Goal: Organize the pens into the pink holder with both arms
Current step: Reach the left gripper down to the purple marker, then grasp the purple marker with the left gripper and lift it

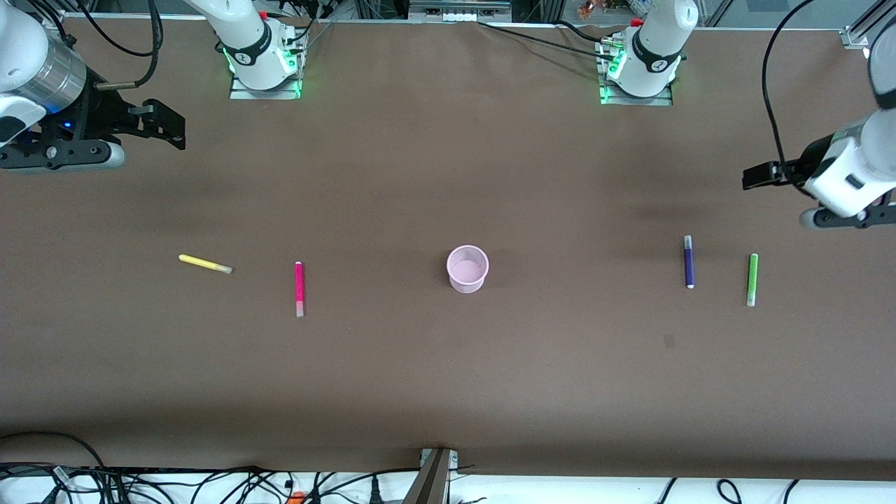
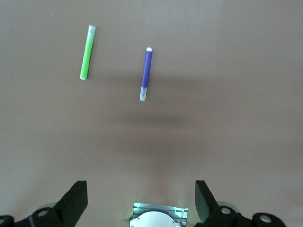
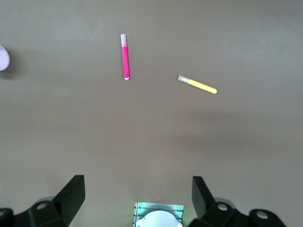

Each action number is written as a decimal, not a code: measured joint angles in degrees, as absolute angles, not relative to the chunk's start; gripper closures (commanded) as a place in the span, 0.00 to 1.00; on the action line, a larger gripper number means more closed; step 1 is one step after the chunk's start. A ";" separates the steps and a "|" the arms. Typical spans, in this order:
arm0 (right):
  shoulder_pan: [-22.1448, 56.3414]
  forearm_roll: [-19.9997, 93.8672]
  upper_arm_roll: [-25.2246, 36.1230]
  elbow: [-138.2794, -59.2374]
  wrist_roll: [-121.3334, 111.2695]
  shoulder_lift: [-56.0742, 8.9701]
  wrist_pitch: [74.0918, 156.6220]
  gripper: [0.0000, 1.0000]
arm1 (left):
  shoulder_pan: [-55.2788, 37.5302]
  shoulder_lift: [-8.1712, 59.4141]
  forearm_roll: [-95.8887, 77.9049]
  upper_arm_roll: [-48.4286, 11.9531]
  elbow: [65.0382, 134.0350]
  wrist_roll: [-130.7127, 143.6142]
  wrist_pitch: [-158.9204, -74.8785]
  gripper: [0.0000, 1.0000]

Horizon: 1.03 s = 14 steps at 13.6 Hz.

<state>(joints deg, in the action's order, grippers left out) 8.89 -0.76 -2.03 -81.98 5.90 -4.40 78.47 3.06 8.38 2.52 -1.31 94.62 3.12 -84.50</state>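
The pink holder (image 1: pixel 467 282) stands upright at mid-table with nothing in it; its edge shows in the right wrist view (image 3: pixel 3 57). The yellow pen (image 1: pixel 204 264) (image 3: pixel 197 85) and magenta pen (image 1: pixel 299 288) (image 3: pixel 125 56) lie flat toward the right arm's end. The purple pen (image 1: pixel 689 262) (image 2: pixel 146 74) and green pen (image 1: pixel 752 279) (image 2: pixel 86 52) lie flat toward the left arm's end. My right gripper (image 1: pixel 168 126) (image 3: pixel 137 194) is open and empty, up over bare table. My left gripper (image 1: pixel 759 175) (image 2: pixel 140 198) is open and empty, up over bare table.
The arm bases (image 1: pixel 264 63) (image 1: pixel 640 70) stand along the table's edge farthest from the front camera. A metal bracket (image 1: pixel 437 476) and loose cables (image 1: pixel 210 483) lie at the nearest edge. A small dark mark (image 1: pixel 669 341) is on the brown tabletop.
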 measured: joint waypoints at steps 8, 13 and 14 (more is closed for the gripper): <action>8.97 -0.75 -2.09 -81.78 5.73 -4.72 78.47 0.00 | 3.92 16.53 2.63 -1.18 107.57 -2.82 -109.62 0.00; 9.43 -0.74 -2.24 -81.76 2.44 -4.97 78.95 0.00 | 4.57 19.95 2.64 -1.19 117.39 -4.25 -129.53 0.00; 9.43 -0.67 -2.23 -81.76 1.96 -5.08 79.23 0.00 | 4.58 20.78 2.64 -1.18 118.88 -4.61 -133.09 0.00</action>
<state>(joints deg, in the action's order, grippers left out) 9.43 -0.67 -2.23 -81.76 1.96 -5.08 79.23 4.58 20.78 2.64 -1.18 118.88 -4.61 -133.09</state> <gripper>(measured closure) 0.000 0.000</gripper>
